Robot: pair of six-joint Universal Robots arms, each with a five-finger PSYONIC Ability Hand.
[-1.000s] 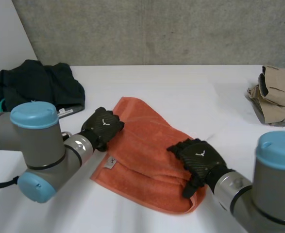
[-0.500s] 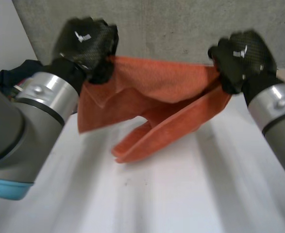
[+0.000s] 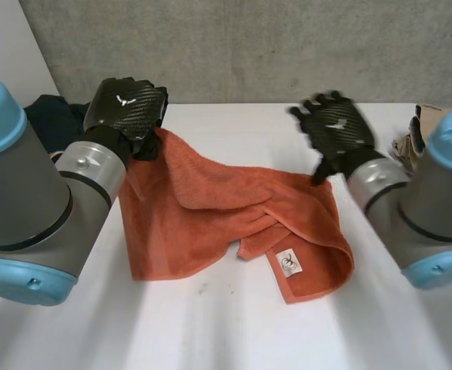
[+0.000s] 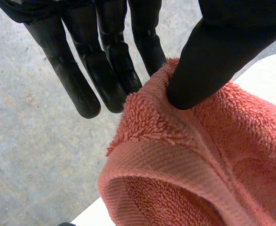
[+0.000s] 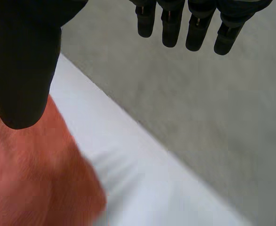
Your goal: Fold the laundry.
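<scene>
Towel [image 3: 210, 212], one, orange, pinched by left hand [image 3: 125, 104], right hand [image 3: 339, 135] splayed

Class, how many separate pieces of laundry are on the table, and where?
3. The orange towel lies mid-table, pinched by the left hand; a dark garment far left; a beige garment far right, both partly hidden.

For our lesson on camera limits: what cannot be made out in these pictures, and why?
Head view: the dark garment is largely hidden behind the left arm.
Head view: the beige garment is mostly covered by the right arm.
Head view: the mark on the towel's label is too small to read.
Right wrist view: the towel beneath the right hand is blurred.
</scene>
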